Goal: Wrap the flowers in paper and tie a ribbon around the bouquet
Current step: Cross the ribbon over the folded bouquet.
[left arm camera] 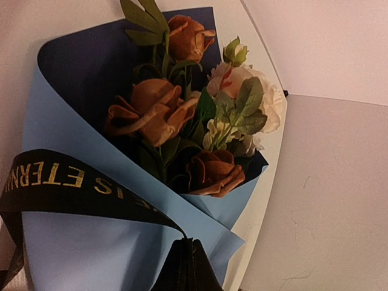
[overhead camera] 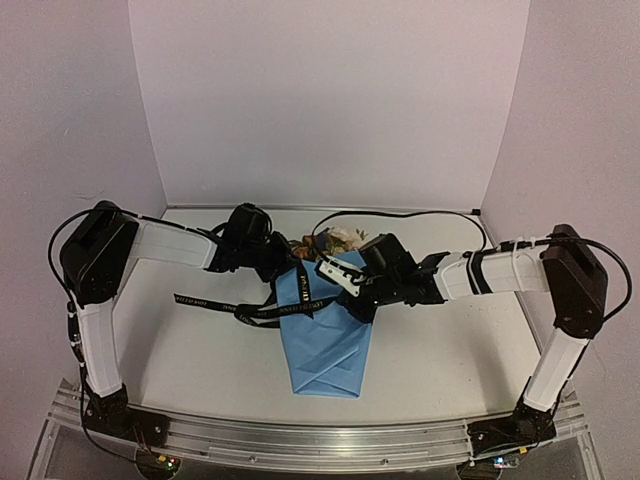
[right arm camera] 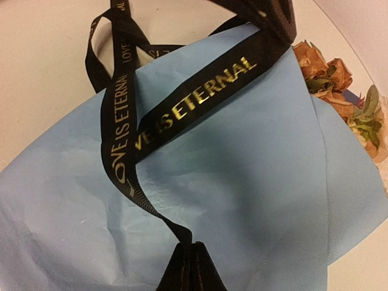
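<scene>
K: White walls (overhead camera: 330, 100), pale surface (overhead camera: 200, 370). Top view: bouquet (overhead camera: 325, 345) lies mid-surface, flowers (overhead camera: 332, 240) at the far end. Wrapping looks done, so I'd call this the tie step.
M: Ribbon?
K: Ribbon (overhead camera: 240, 311) crosses the cone's upper part, one tail trailing left. Left arm (overhead camera: 170, 243) and right arm (overhead camera: 490, 272) both reach in at it.
M: Left wrist view?
K: Left end effector (left arm camera: 187, 245) pinched shut on the ribbon, which runs over the blue paper (left arm camera: 79, 248). Navy lining behind the orange and cream blooms. Only "IS ETERN" is legible.
M: Right wrist?
K: Right end effector (right arm camera: 191, 247) also clamped on the ribbon. Gold print reads "LOVE IS ETERNAL". Strands cross loosely above the paper; no knot visible.
M: Next?
K: My guess: cross the ends, pull apart evenly so the cone doesn't slide.
</scene>
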Robot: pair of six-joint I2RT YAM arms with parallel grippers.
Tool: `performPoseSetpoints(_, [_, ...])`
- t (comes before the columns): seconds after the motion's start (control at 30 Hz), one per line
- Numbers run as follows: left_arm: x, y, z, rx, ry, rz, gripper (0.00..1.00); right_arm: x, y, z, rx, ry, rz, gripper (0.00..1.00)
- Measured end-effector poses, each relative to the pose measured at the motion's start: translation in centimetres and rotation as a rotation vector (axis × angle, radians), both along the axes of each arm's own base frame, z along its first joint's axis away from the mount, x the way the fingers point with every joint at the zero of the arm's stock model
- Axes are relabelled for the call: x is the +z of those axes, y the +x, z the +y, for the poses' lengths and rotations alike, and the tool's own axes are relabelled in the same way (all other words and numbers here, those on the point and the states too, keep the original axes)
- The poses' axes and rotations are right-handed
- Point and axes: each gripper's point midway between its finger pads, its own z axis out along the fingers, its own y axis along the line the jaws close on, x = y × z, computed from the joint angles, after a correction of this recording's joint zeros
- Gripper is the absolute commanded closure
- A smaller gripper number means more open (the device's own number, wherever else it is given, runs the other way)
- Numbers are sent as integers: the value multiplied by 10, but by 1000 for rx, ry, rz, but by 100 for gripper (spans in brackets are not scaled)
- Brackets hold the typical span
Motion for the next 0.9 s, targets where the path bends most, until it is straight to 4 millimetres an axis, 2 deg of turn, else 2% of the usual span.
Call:
performPoseSetpoints(0.27, [-14, -28, -15, -72, 51, 44, 100, 4, 27, -7, -134, -14, -82, 100])
performPoseSetpoints(0.33, [-16, -35, -20, -93, 58, 51, 100, 2, 32, -7, -158, -20, -87, 96])
performPoseSetpoints(0.5, [-19, -52, -33, -137, 65, 64, 97, -5, 41, -14, -240, -30, -90, 64])
performPoseSetpoints(0.63, [-18, -61, -41, -168, 60, 67, 72, -3, 43, -22, -329, -19, -59, 48])
performPoseSetpoints(0.73, [-15, -62, -43, -186, 69, 60, 52, 3, 35, -37, -424, -30, 12, 47])
performPoseSetpoints(0.8, [-15, -62, -42, -191, 81, 55, 44, 17, 30, -44, -489, -22, 68, 48])
performPoseSetpoints(0.9, [-12, -62, -39, -201, 102, 34, 35, 48, 24, -49, -596, 40, 145, 49])
